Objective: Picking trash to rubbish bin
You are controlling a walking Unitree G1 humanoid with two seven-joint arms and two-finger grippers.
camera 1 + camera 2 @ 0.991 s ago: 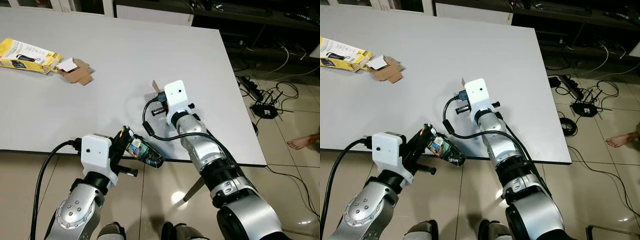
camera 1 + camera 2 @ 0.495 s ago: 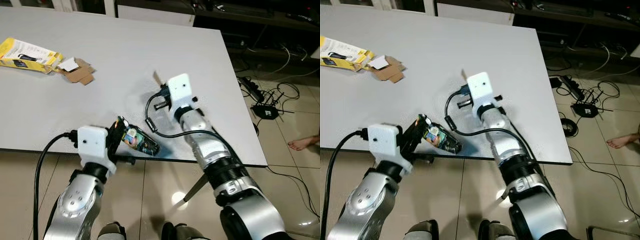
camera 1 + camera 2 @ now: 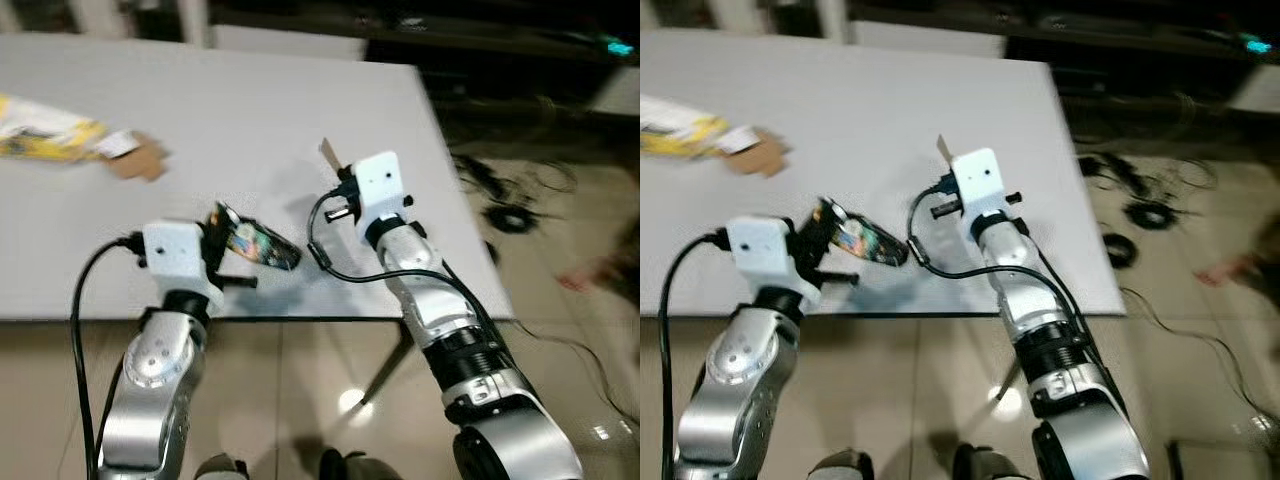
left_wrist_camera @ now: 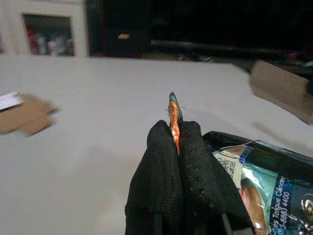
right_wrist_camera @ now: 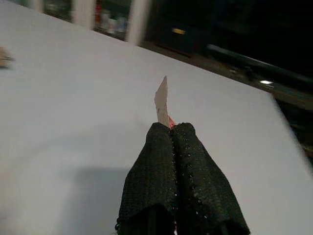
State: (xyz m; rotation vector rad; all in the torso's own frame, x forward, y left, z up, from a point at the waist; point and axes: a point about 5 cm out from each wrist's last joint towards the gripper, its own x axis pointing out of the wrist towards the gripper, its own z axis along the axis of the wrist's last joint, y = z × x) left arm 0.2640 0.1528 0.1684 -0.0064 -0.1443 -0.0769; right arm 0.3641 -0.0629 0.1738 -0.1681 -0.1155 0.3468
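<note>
My left gripper (image 3: 214, 237) is shut on the edge of a dark, colourfully printed tobacco packet (image 3: 258, 245), held just above the white table (image 3: 230, 120) near its front edge. In the left wrist view the packet (image 4: 261, 181) hangs beside the closed fingers (image 4: 178, 161). My right gripper (image 3: 336, 180) is shut on a small brown cardboard scrap (image 3: 328, 155), raised over the table's right half. The right wrist view has that scrap (image 5: 162, 102) sticking up from between the closed fingers (image 5: 173, 166).
A yellow carton (image 3: 45, 140) and torn brown cardboard (image 3: 140, 160) lie at the table's far left. Cables and a power strip (image 3: 510, 190) litter the tiled floor to the right. A person's bare foot (image 3: 590, 275) is on the floor at the right.
Both arms have lifted and moved forward over the table, the left one carrying the packet up from the edge. The view has shifted and blurred, so the camera has moved.
</note>
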